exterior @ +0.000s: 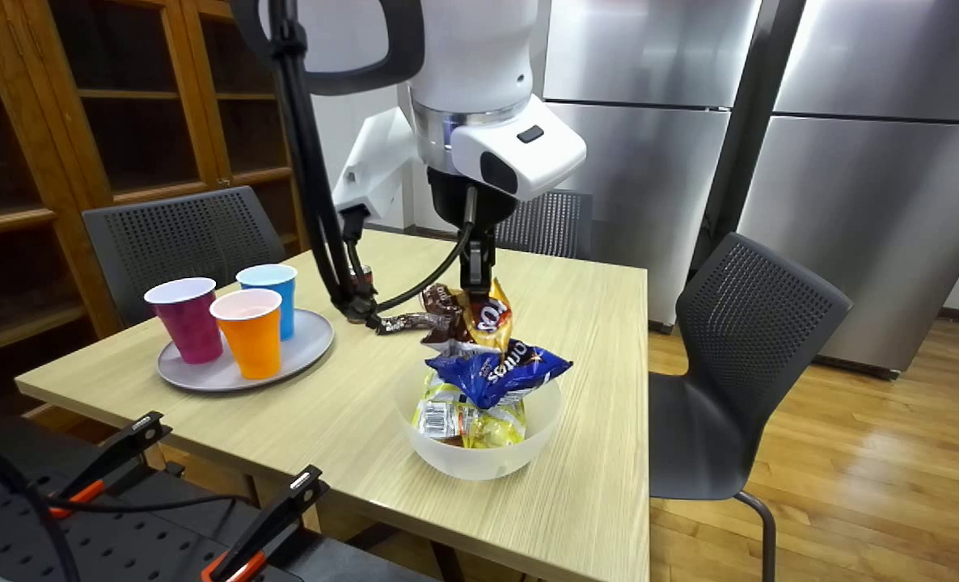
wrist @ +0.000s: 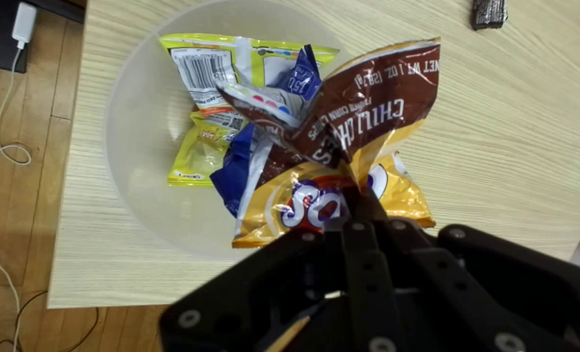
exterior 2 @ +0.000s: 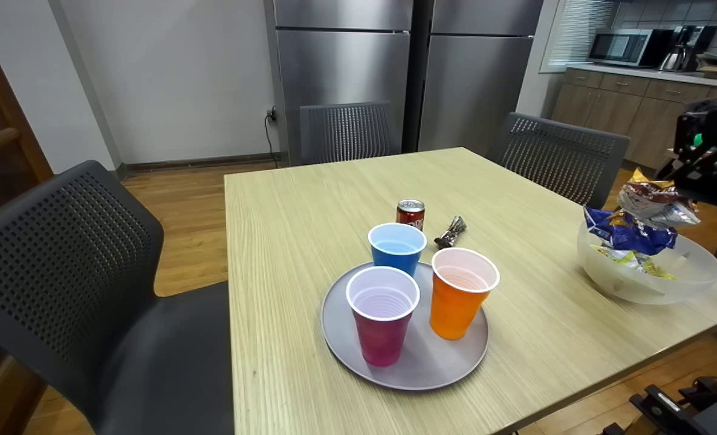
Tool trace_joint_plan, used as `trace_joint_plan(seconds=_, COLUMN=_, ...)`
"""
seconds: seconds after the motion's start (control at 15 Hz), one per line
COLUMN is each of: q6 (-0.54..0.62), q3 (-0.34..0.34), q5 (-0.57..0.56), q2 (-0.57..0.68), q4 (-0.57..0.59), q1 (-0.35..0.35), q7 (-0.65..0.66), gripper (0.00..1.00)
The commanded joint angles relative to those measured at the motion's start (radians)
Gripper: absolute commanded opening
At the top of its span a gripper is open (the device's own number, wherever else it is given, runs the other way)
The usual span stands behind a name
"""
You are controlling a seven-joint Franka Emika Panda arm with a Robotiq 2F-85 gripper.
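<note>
My gripper (wrist: 356, 200) is shut on a crinkled brown and gold chip bag (wrist: 402, 98), pinching it near its middle so both sides flare out. In an exterior view the gripper (exterior: 478, 289) points down with the chip bag (exterior: 487, 319) hanging over a frosted bowl (exterior: 479, 462). Inside the bowl (wrist: 138, 146) lie a yellow bag (wrist: 188, 159) and, above it, a blue bag (wrist: 236, 171). The held bag overlaps the blue bag (exterior: 500, 376); whether they touch I cannot tell. At the right edge of an exterior view, the same bag (exterior 2: 648, 199) appears above the bowl (exterior 2: 612, 284).
A grey plate (exterior 2: 413, 382) carries a purple cup (exterior 2: 382, 338), an orange cup (exterior 2: 455, 308) and a blue cup (exterior 2: 398, 257). Behind them are a dark red can (exterior 2: 410, 214) and a dark wrapped bar (exterior 2: 451, 232). Chairs (exterior: 758, 323) surround the table.
</note>
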Motion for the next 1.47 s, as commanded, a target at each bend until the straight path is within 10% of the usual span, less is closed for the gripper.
trace_joint_plan(seconds=0.0, q6=0.032, q3=0.004, q5=-0.061, q2=-0.055, q4=-0.052, q1=-0.029, q7=0.048, gripper=0.00)
trace_joint_plan(seconds=1.4, q6=-0.039, q3=-0.011, q5=-0.061, q2=0.197, q4=0.093, q1=-0.038, q7=0.160, gripper=0.00)
